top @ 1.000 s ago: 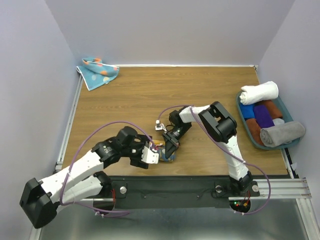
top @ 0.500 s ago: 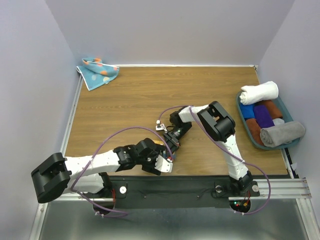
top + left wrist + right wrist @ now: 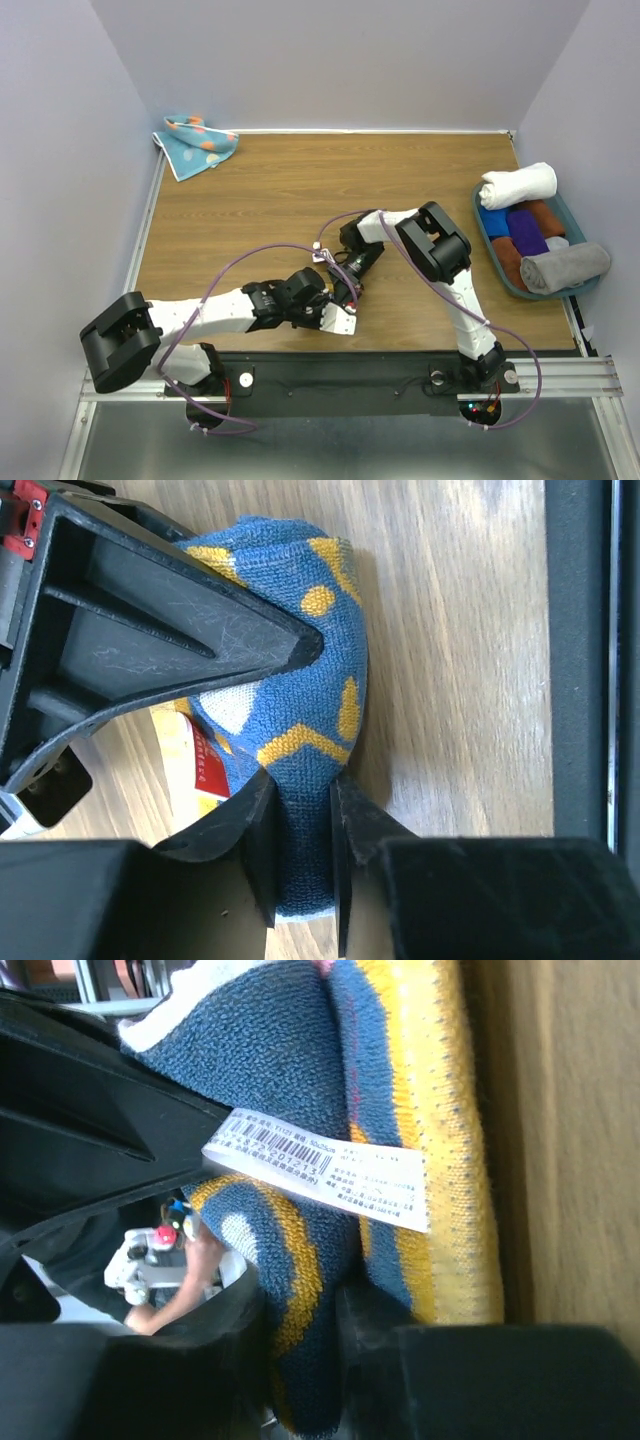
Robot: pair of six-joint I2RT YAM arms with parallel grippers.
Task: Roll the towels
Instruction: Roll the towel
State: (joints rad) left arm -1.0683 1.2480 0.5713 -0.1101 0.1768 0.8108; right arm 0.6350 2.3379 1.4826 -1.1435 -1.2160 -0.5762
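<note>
The navy-and-mustard towel (image 3: pixel 310 680) lies bunched at the counter's (image 3: pixel 300 190) near edge. The left gripper (image 3: pixel 300 805) and right gripper (image 3: pixel 305 1310) each pinch a fold of it, jaws nearly closed. Print on its white tag (image 3: pixel 330 1170) is too small to read. The light blue dotted towel (image 3: pixel 195 145) lies in the far left corner.

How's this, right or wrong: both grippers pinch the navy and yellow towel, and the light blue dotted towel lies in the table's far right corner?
One thing is wrong. The light blue dotted towel lies in the far left corner of the table, as the top view shows. The left gripper and right gripper do both pinch the navy and yellow towel.
</note>
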